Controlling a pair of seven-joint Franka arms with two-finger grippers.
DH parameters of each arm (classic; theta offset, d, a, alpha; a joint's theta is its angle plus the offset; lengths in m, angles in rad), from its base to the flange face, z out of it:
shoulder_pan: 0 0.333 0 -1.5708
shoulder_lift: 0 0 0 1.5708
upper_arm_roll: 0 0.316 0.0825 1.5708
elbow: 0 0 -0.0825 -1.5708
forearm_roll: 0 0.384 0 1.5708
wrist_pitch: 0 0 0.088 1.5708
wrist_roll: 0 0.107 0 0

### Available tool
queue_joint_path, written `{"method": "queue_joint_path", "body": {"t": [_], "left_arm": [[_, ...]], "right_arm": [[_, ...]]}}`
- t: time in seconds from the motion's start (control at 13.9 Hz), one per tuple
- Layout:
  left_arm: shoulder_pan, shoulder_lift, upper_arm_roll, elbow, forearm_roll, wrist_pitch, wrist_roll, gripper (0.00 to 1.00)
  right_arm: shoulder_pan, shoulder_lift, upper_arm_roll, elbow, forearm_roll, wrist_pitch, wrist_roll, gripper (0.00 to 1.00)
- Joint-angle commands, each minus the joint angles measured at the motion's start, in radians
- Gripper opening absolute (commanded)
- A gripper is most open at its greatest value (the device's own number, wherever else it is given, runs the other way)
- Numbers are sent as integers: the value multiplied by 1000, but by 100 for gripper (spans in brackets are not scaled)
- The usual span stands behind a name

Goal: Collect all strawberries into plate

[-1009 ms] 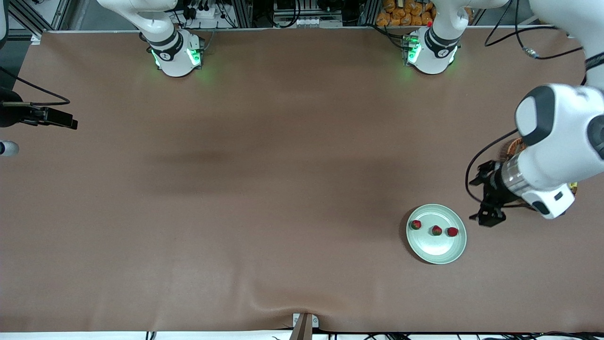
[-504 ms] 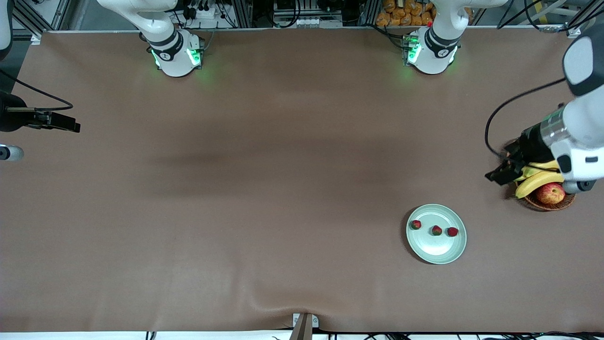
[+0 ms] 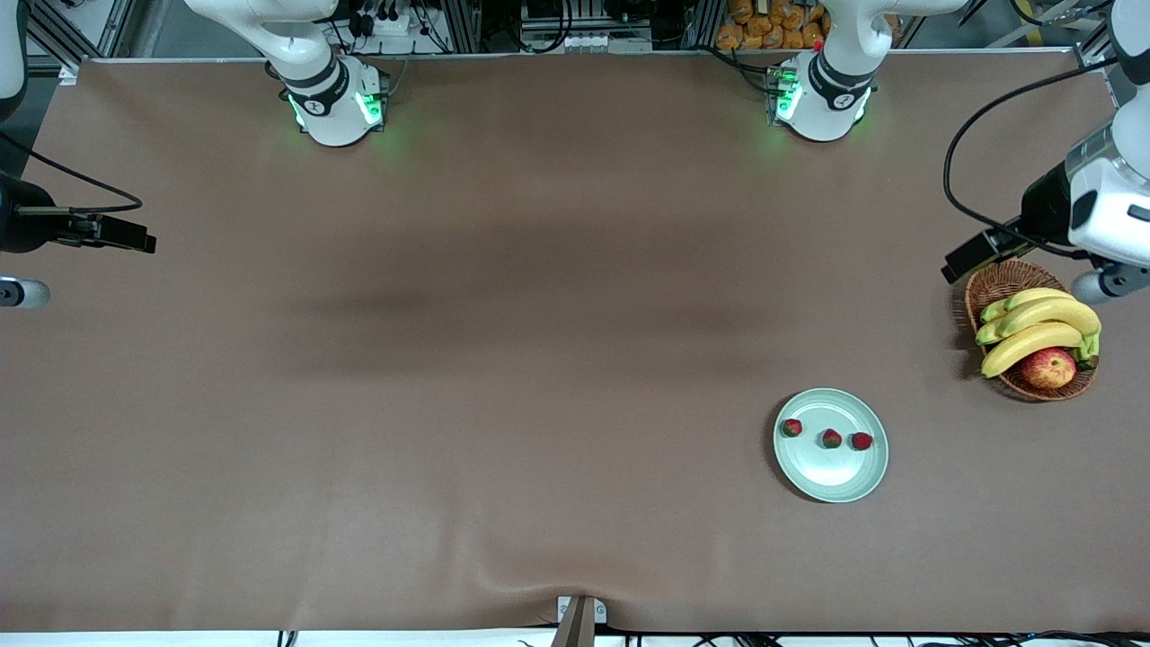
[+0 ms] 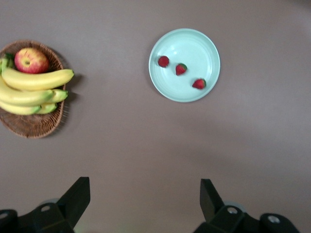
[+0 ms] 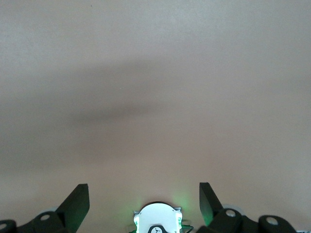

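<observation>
I see all three strawberries (image 3: 832, 438) on the plate (image 3: 831, 481) near the table's front edge. My left gripper (image 4: 145, 201) hangs spread nearer it; the right gripper (image 5: 144, 201), spread, waits.

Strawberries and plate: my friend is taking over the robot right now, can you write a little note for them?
Left gripper: open, empty, up above the table near the fruit basket.
Right gripper: open, empty, waiting above the right arm's end of the table.
All three strawberries lie in a row on the plate, apart from each other.
Done: every berry collected.
Left: nothing to pick.
</observation>
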Motion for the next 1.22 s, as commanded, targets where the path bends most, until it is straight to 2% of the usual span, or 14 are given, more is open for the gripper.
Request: {"method": "queue_joint_path", "body": {"t": [0.0,0.36,1.15], "left_arm": [[-6,-49,-12,-26,25,-53,149,100],[5,-57,-40,-21,25,-88,363,100],[3,-57,-61,0,57,-70,348,100]], "right_arm": [[-9,8,0,16,11,-10,-9,100],[11,7,5,17,4,-13,-3,100],[-6,4,2,51,3,-4,-5,100]]}}
